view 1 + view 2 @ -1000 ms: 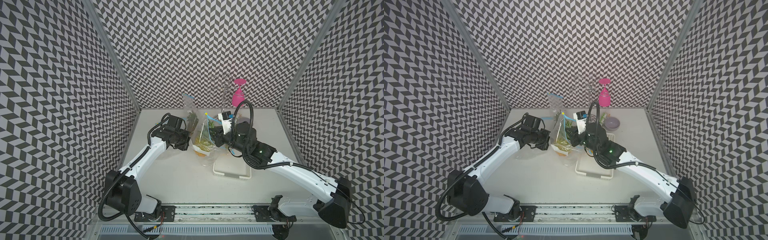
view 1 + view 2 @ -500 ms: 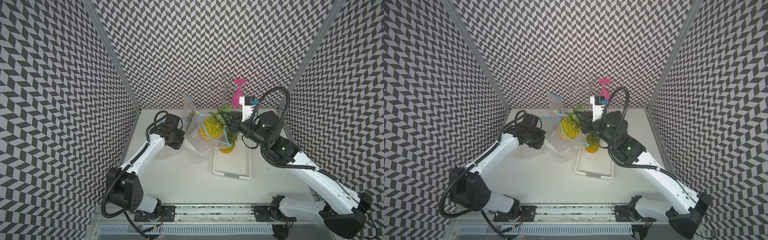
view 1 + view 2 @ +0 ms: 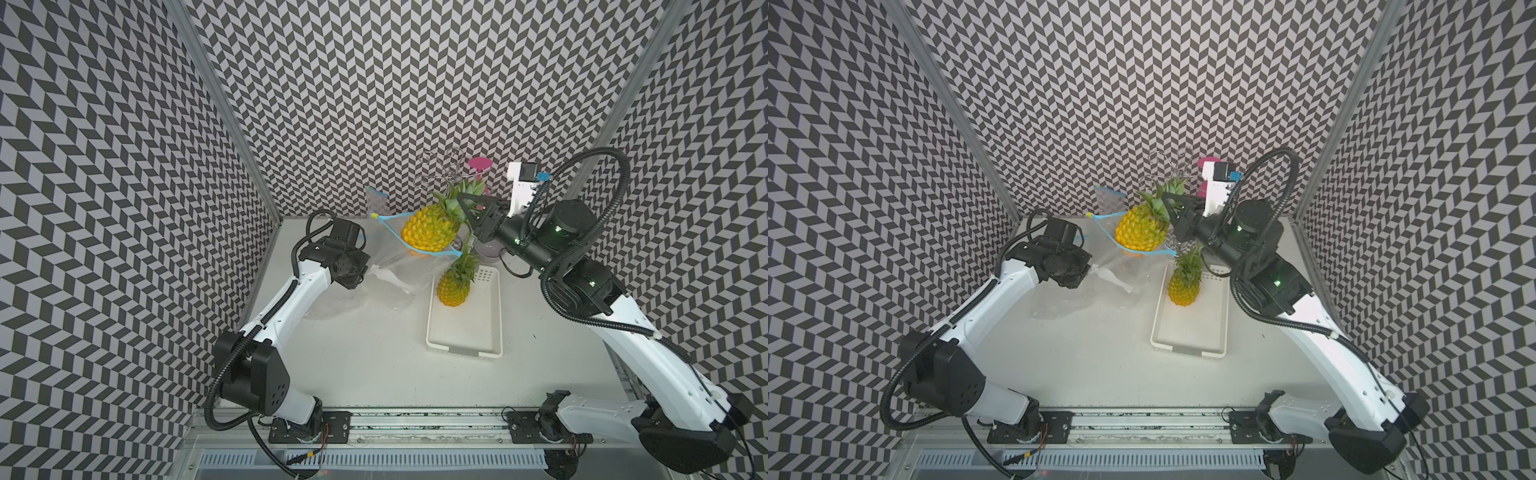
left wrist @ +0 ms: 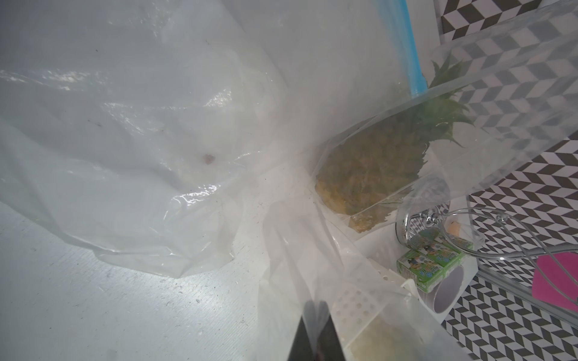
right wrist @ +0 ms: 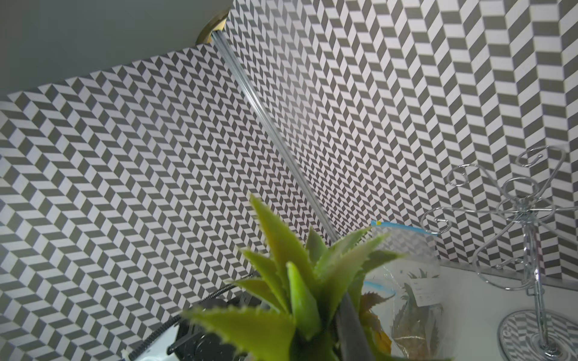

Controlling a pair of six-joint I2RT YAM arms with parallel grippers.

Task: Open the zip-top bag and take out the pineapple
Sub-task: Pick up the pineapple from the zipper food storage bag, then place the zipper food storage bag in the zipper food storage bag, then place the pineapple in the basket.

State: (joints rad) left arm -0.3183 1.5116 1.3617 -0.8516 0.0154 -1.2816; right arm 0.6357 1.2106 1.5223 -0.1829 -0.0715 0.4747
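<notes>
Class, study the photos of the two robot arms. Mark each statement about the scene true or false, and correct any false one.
1. The right claw grips a pineapple by its green leaves. True.
2. The left claw is open and touches nothing. False: it is shut on the clear bag.
3. A second pineapple sits in the white tray. True.
4. The gripped pineapple lies flat on the table. False: it hangs in the air, its base at the bag's blue-edged mouth.
</notes>
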